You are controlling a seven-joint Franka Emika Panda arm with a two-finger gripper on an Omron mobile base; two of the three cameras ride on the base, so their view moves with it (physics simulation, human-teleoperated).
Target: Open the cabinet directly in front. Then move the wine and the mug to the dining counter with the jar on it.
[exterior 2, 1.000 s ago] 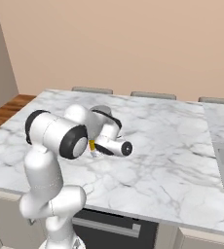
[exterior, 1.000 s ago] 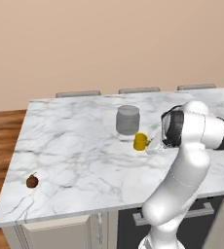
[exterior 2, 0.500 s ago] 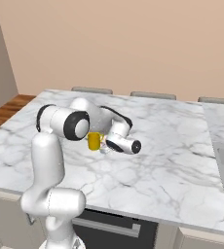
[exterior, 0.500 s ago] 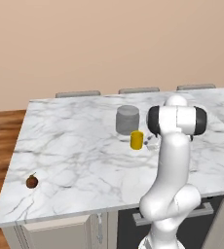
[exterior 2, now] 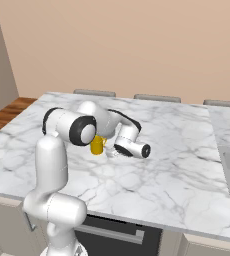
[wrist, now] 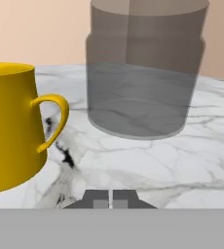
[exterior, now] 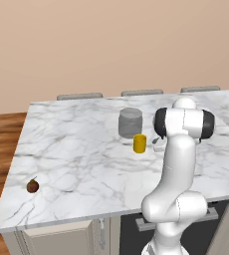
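My claw is closed with its tips together and nothing between them, low over the counter just beside the mug, whose handle points toward me, with the jar just behind it. The mug stands upright next to the jar, so I judge it delivered; it looks light, stiff and slick, best taken across the rim wall or handle. A small brown fruit sits well apart near the counter's corner, and nothing crowds the mug but the jar.
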